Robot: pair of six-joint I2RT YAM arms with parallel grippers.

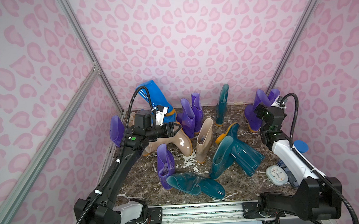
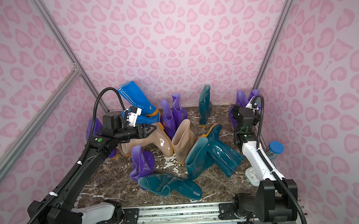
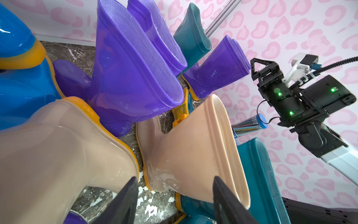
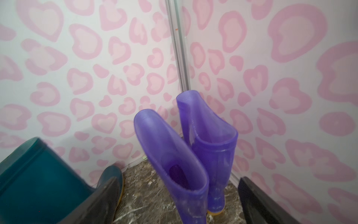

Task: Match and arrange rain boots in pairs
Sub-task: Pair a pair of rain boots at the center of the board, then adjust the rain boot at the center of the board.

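Right wrist view: purple pair (image 4: 211, 151) stands in corner, right gripper (image 4: 178, 179) wide open, empty. Left gripper (image 3: 174, 177) approx half open, empty; beige boots (image 1: 175, 142) & teal boots (image 1: 228, 156) unpaired.

A purple pair (image 1: 249, 117) stands upright at two o'clock, a second purple pair (image 1: 190, 118) at twelve; a blue boot (image 1: 157, 99) leans at eleven; beige boots (image 1: 182, 143) sit central; teal boots (image 1: 234, 153) lie toppled at five.

I can't read any text, label or brand anywhere. The clock (image 1: 276, 174) by the right edge of the desk (image 1: 236, 190) has dial markings, but they are too small to make out.
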